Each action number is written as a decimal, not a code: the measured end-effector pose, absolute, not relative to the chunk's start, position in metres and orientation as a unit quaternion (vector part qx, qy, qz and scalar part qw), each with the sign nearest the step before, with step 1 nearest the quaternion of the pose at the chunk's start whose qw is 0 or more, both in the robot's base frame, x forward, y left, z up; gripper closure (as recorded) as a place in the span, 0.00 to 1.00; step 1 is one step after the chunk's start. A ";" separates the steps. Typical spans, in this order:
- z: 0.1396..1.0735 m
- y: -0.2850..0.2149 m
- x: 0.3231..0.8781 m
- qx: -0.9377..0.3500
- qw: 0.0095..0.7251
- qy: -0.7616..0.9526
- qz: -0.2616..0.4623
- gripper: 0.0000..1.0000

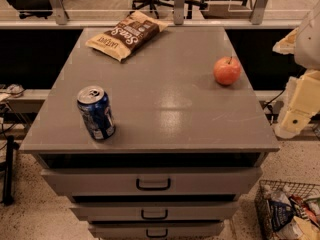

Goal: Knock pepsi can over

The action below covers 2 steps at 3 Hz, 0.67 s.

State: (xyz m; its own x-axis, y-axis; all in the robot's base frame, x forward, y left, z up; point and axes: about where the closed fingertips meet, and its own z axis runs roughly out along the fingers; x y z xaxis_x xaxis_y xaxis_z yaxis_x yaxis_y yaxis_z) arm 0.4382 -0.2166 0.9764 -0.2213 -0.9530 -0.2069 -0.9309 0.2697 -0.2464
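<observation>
Evidently the reach is not yet begun: the gripper [292,116] hangs beyond the drawer cabinet's [165,104] right edge, its jaws open. The pepsi can [96,113] stands upright near-left, needing a long leftward sweep past the apple [227,70].

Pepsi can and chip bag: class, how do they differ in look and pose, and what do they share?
The pepsi can is a blue cylinder; the chip bag is a flat brown-and-yellow pouch. The can stands upright near the front; the bag lies flat at the back. Both sit on the cabinet top, apart from the tool off its right side.
</observation>
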 end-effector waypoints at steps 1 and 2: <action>0.976 -0.217 0.438 -0.603 0.159 0.781 -0.035 0.00; 0.957 -0.185 0.450 -0.606 0.181 0.774 0.010 0.00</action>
